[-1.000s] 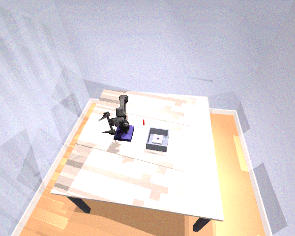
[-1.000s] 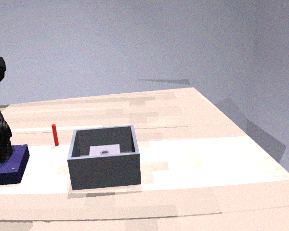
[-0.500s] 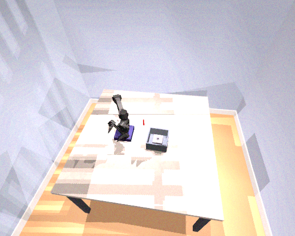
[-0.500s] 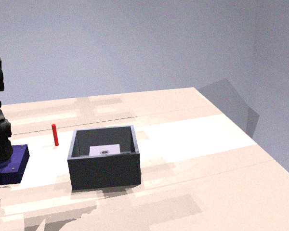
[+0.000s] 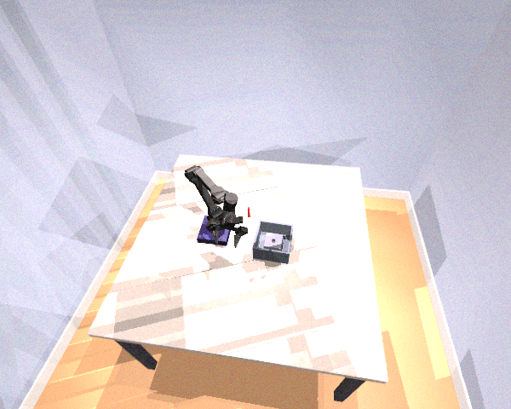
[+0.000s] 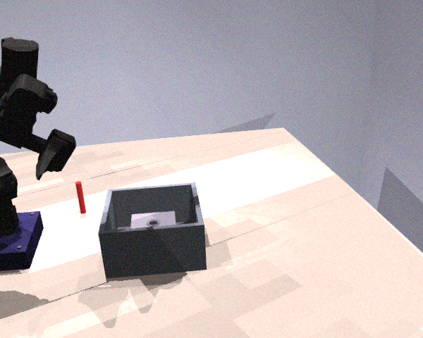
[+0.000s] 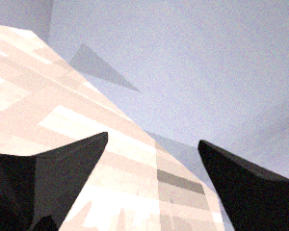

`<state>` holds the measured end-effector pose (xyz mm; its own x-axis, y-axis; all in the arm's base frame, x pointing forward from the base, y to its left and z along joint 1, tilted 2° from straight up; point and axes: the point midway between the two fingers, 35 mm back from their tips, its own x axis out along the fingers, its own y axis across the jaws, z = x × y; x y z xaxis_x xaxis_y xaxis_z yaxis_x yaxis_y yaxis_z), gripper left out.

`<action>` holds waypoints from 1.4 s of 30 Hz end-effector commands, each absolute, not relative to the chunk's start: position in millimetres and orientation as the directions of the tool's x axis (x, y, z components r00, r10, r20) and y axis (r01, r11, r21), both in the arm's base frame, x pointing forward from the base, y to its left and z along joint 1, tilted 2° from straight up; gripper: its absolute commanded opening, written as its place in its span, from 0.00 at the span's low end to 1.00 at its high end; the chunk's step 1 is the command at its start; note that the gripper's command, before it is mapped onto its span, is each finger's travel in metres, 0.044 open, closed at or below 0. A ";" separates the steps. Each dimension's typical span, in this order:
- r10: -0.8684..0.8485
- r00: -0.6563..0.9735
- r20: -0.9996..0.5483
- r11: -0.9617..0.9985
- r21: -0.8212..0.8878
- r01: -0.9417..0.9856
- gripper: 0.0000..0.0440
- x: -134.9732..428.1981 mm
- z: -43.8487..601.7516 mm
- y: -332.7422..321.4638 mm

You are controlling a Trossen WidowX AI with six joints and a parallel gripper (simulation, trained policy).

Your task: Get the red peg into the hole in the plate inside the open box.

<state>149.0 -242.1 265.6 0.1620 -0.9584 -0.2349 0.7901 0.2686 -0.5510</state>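
Observation:
The red peg (image 5: 249, 212) (image 6: 80, 197) stands upright on the table, outside the box and behind its left side. The open dark grey box (image 5: 271, 256) (image 6: 151, 251) sits to the right of the arm's base. The pale plate (image 5: 267, 244) (image 6: 168, 217) lies at its bottom, and its round hole (image 5: 273, 240) (image 6: 153, 222) shows empty. My gripper (image 5: 226, 244) (image 7: 152, 140) is wide open with nothing between its fingers. It is raised above the base's front right, left of the box and away from the peg. In the exterior view only one finger shows clearly.
The arm's purple base plate (image 5: 205, 236) (image 6: 31, 232) is left of the box. The pale table (image 5: 229, 303) (image 6: 248, 284) carries patchy shadows. The wrist view shows the table's edge and the wall behind the fingers, with no peg or box.

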 end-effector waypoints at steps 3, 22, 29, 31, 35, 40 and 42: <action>-0.902 0.270 -0.336 0.413 -0.493 0.766 1.00 181.4 254.3 -221.7; -0.509 0.423 -0.750 0.784 -0.199 0.588 1.00 244.7 193.4 -83.7; -0.371 0.361 -0.855 0.816 -0.115 0.566 1.00 237.1 176.0 -29.8; -0.337 0.335 -0.880 0.818 -0.098 0.566 1.00 232.7 171.3 -15.4; -0.279 0.274 -0.920 0.815 -0.076 0.574 1.00 221.6 162.4 11.9; -0.224 0.188 -0.956 0.802 -0.071 0.594 1.00 205.1 151.2 42.6; -0.208 0.154 -0.966 0.795 -0.075 0.602 1.00 198.3 146.7 53.6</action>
